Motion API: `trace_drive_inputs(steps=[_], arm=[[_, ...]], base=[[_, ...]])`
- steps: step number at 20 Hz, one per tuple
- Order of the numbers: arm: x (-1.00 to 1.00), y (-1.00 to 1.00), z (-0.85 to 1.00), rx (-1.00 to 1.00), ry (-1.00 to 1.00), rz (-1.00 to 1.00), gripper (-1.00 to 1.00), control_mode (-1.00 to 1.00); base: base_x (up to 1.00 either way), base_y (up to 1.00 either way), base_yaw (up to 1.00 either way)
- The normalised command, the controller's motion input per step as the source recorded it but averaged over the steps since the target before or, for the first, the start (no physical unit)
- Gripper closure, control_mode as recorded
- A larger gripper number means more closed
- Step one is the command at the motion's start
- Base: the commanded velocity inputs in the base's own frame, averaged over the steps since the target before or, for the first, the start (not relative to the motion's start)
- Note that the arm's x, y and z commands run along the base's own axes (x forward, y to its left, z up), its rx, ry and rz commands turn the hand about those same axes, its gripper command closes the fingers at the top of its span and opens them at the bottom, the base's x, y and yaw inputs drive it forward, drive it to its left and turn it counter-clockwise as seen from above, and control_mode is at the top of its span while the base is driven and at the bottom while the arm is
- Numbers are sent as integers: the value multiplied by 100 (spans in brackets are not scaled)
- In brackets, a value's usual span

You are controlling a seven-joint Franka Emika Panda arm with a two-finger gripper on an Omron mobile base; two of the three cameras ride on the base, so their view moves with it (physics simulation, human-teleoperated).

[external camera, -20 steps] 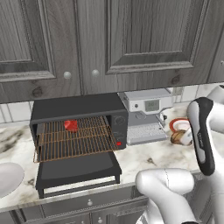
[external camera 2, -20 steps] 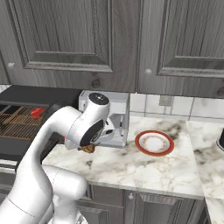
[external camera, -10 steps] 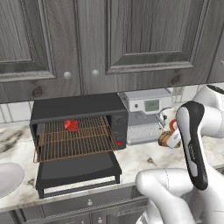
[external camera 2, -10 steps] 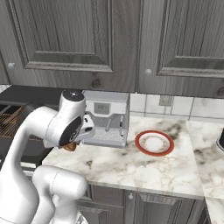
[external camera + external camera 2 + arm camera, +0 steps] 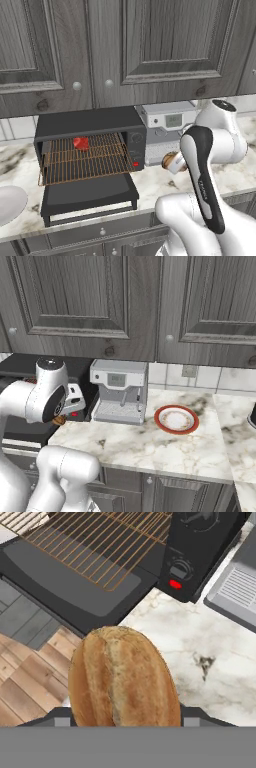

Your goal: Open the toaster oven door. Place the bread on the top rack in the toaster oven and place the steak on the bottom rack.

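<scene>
Silver-white coffee machine (image 5: pixel 165 131) stands just right of the black boxy toaster oven (image 5: pixel 90 142), red-rimmed plate (image 5: pixel 176 419) further right. Flat black oven door (image 5: pixel 87 194) lies open; red lumpy steak (image 5: pixel 80 144) on coppery wire rack. Golden oval bread loaf (image 5: pixel 122 679), long axis pointing away from the hand, clamped in gripper (image 5: pixel 172 162) near the oven's front right corner, arm bent low
</scene>
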Motion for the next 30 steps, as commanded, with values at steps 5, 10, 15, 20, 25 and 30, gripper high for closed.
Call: trace_drive_inputs(steps=[5, 10, 15, 20, 25, 30], arm=[[-2, 58, 1, -4, 0, 0, 100, -100], [-4, 55, 3, 0, 0, 0, 100, -100], [0, 53, 1, 0, -3, -1, 100, -100], [7, 50, 6, 0, -3, -2, 100, -100], [24, 46, 4, 0, -8, 0, 100, -100], [37, 42, 4, 0, -2, -5, 100, -100]], base=[[0, 0, 0], [0, 0, 0], [0, 0, 0], [0, 0, 0], [0, 0, 0], [0, 0, 0]])
